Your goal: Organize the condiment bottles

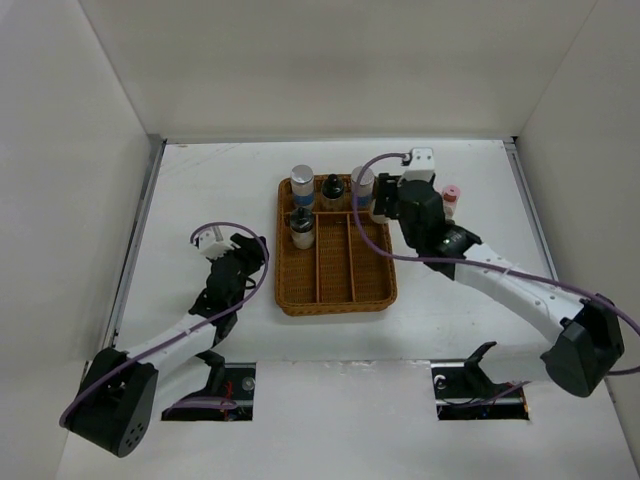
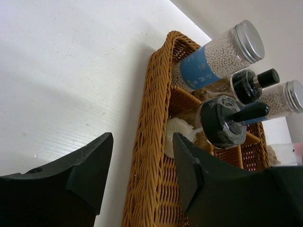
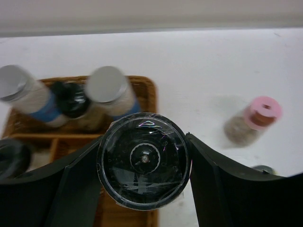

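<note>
The brown wicker tray (image 1: 335, 285) holds two blue-labelled, silver-capped bottles (image 1: 302, 183) (image 1: 362, 182) and two black-capped bottles (image 1: 331, 190) (image 1: 301, 228) at its far end. My right gripper (image 1: 385, 203) is over the tray's far right corner. In the right wrist view it (image 3: 143, 163) is shut on a black-capped bottle (image 3: 143, 160), seen from above. A pink-capped bottle (image 1: 450, 200) stands on the table right of the tray; it also shows in the right wrist view (image 3: 253, 119). My left gripper (image 1: 240, 258) is open and empty, left of the tray; in its wrist view its jaws (image 2: 143, 142) face the tray's left rim (image 2: 151, 156).
White walls enclose the white table on three sides. A small dark round thing (image 3: 262, 169) lies near the pink-capped bottle, mostly hidden by my right finger. The tray's long near compartments (image 1: 345, 270) lie between the two arms.
</note>
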Controlling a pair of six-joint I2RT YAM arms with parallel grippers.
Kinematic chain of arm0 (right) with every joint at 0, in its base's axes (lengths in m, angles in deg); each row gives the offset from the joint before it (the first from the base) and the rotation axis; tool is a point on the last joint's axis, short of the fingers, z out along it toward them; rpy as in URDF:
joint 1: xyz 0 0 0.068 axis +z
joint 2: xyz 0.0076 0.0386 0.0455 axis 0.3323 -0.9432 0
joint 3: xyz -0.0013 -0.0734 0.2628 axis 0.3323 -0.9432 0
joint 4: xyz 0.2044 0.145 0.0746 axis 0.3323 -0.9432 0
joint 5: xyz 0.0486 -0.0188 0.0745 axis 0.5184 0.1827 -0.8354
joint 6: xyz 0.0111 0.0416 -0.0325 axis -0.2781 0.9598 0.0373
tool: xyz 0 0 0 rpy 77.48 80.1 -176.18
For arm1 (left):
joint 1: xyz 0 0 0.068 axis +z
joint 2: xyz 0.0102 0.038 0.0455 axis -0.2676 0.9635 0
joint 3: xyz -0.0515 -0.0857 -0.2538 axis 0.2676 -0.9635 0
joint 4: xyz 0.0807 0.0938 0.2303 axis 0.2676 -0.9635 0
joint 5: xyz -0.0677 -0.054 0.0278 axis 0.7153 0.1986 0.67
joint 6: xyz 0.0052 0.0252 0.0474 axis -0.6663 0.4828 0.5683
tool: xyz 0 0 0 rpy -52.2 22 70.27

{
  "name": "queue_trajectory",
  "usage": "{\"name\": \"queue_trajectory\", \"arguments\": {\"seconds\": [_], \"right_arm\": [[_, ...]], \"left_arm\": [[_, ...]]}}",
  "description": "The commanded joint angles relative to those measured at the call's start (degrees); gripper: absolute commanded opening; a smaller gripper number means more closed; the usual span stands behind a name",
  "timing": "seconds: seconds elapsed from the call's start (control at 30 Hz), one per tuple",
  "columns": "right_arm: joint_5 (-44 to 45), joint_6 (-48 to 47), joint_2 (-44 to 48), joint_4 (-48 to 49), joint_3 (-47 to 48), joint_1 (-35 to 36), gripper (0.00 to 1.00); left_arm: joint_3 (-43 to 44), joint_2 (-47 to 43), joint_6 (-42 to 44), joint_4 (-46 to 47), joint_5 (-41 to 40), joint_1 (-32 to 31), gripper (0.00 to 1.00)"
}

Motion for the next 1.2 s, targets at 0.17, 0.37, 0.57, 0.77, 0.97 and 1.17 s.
{"name": "queue_trajectory", "arguments": {"seconds": [0.17,0.37,0.57,0.77,0.97,1.17], "right_arm": [[-5.6,-0.3,-8.0,12.1,6.8,12.0,0.55],[-8.0,0.0,-15.6,13.5,10.8,13.1,0.54],[-5.9,-1.4,-20.7,17.1,11.0,12.8,0.54],[-5.8,-2.0,-25.7,19.3,11.4,11.4,0.56],[-4.5,-1.4,-28.4,21.3,11.0,11.2,0.65],[-2.9,-2.3,-25.4,20.7,9.8,11.4,0.85]], "left_arm": [[-0.7,-2.0,-0.6,3.3,0.8,0.8,0.52],[-0.7,-0.8,-0.8,3.3,1.3,1.2,0.53],[-0.7,0.0,-1.0,3.8,1.5,1.5,0.54],[-0.7,0.2,-1.3,4.2,1.8,1.4,0.54],[-0.6,0.3,-1.2,4.3,2.2,1.2,0.54],[-0.3,1.4,-1.5,4.8,3.2,1.5,0.54]]}}
